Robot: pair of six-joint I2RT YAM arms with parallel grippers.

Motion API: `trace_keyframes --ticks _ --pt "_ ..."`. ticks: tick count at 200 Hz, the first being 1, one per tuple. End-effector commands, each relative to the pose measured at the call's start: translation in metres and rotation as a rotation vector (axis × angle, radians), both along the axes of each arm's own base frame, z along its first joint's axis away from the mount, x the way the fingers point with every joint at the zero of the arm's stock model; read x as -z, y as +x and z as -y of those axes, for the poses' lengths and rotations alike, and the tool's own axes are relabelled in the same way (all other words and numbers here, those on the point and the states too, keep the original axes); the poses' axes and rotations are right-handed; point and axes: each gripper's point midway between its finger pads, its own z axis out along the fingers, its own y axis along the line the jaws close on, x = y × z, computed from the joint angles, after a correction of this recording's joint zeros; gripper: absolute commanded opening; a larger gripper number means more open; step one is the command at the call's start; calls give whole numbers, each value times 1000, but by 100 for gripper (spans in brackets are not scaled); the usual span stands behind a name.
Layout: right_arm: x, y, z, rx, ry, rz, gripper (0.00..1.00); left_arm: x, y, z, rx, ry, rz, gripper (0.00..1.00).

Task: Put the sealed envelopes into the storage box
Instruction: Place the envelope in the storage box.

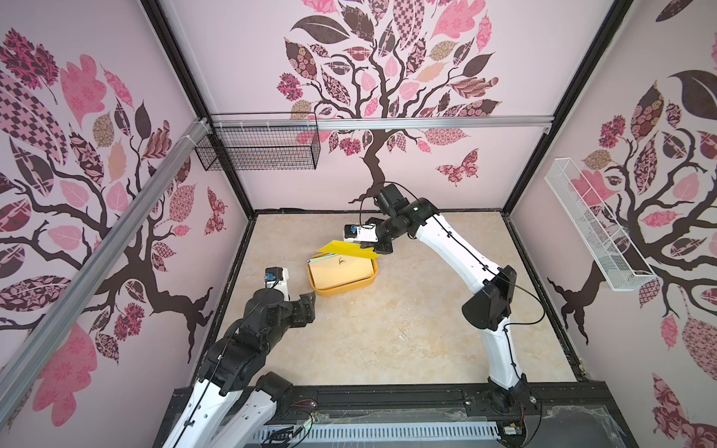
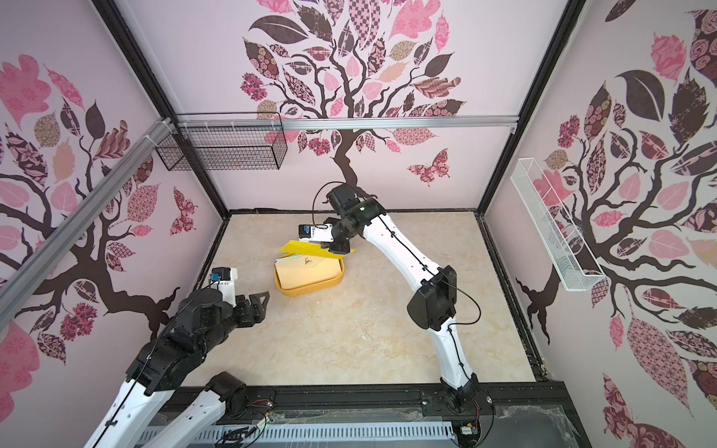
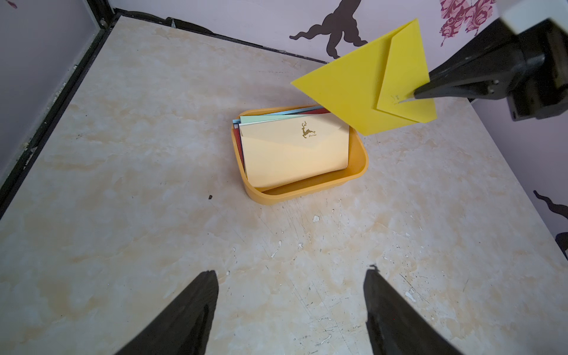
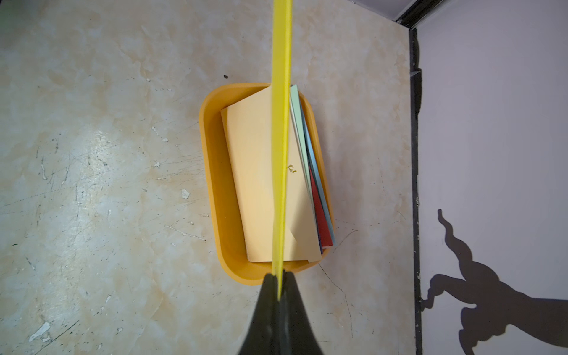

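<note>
Fingers (image 4: 265,313) of right arm clamp flat yellow paper envelope (image 3: 353,89), tilted, above shallow orange-yellow plastic storage box (image 3: 307,191), long axes roughly parallel; left fingers (image 3: 184,316) gape empty at eight o'clock.

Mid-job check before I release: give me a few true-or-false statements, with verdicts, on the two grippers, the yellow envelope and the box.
1. The right gripper has its fingers shut on the yellow envelope. True.
2. The yellow envelope lies flat in the box. False: it is held in the air above the box, tilted.
3. The left gripper is open, with nothing between its fingers. True.
4. A pink envelope tops the stack in the box. False: a cream envelope with a deer emblem is on top.
</note>
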Motion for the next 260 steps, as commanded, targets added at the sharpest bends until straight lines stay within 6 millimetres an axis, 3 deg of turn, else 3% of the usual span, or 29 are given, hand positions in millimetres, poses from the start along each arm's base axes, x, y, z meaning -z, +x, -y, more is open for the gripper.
trace_keyframes --ticks 1,58,129,140,170,260 --pt "17 -13 -10 -64 -22 -51 0 -1 2 1 6 -7 14 80" --pt "53 -8 -13 -78 -95 -59 0 -2 1 2 11 -11 20 80" --pt "77 -2 -26 -65 -121 -38 0 -2 1 2 14 -13 21 80" --pt "80 2 -28 -55 -125 -19 0 -2 0 3 16 -15 21 80" --pt "83 8 -32 -44 -124 23 12 -2 0 3 17 -12 20 80" --pt "94 40 -47 22 -111 164 18 -2 0 4 22 -11 18 81"
